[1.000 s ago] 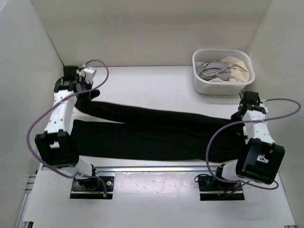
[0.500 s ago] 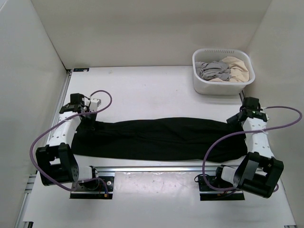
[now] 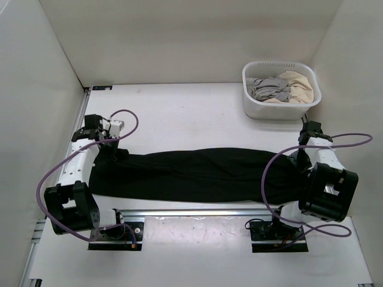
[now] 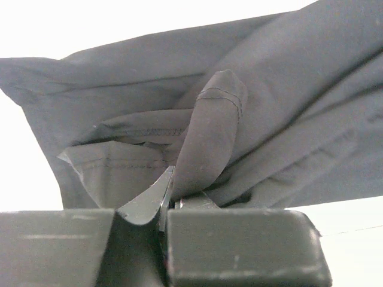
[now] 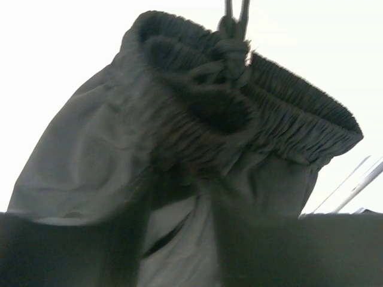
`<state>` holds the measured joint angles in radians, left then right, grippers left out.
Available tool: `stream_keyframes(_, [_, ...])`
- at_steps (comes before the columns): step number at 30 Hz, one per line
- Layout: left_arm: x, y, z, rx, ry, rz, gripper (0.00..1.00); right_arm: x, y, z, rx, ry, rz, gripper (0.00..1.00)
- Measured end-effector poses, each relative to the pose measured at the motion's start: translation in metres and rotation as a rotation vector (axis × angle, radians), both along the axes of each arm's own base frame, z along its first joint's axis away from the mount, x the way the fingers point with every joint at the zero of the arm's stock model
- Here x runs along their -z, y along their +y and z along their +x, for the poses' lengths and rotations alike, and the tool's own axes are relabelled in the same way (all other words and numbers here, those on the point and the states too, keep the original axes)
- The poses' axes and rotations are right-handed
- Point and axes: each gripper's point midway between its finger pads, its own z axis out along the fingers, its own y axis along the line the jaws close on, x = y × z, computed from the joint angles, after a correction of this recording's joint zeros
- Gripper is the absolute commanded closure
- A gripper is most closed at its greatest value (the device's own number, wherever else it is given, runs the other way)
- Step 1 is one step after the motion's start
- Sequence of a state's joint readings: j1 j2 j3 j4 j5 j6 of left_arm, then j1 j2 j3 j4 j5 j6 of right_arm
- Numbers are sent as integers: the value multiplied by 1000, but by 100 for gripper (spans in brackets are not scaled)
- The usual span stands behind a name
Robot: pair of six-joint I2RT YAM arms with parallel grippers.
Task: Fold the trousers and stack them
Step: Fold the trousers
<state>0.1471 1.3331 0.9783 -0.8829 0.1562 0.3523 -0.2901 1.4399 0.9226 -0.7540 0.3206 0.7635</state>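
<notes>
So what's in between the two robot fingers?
The long black soft-fabric trousers lie flat on the white table, stretched from the left fingers to the right fingers. The top view shows it.

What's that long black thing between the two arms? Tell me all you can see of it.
It is a pair of black trousers in soft matte fabric, folded lengthwise with the legs together, lying flat across the table from left to right. The right end has a gathered elastic waistband with a knotted drawstring. The left hand is shut on a fold at the leg end; the right hand is at the waistband, grip unclear.
</notes>
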Motion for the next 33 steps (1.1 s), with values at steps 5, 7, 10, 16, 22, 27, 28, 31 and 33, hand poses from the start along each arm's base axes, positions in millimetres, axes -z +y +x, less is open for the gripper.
stream_keyframes(5, [-17, 14, 14, -22, -56, 19, 86, 7, -14, -7, 42, 41, -20, 100])
stream_keyframes(7, [-23, 20, 17, -30, -73, 28, 86, 6, -18, -9, 53, 43, -27, 100])
stream_keyframes(10, [-28, 30, 18, -33, -83, 42, 81, 0, -20, -13, 63, 33, -29, 100])
stream_keyframes(16, [1, 36, -18, -27, 24, 55, 61, -36, -17, -22, 85, -123, -39, 100])
stream_keyframes(22, [26, 26, -63, -24, 189, 20, 33, -7, 1, -53, 80, -55, 19, 100])
stream_keyframes(27, [-10, 28, -22, -21, 66, 2, 31, -8, 2, -55, 76, -57, 16, 100])
stream_keyframes(28, [-15, 28, -13, -13, 48, -6, 31, -9, 1, -55, 76, -63, 14, 100])
stream_keyframes(31, [-10, 25, -6, 14, 73, -39, 30, -11, 1, -54, 76, -73, 11, 100])
stream_keyframes(33, [-1, 20, -13, 37, 128, -63, 27, -11, 1, -54, 76, -79, 9, 100])
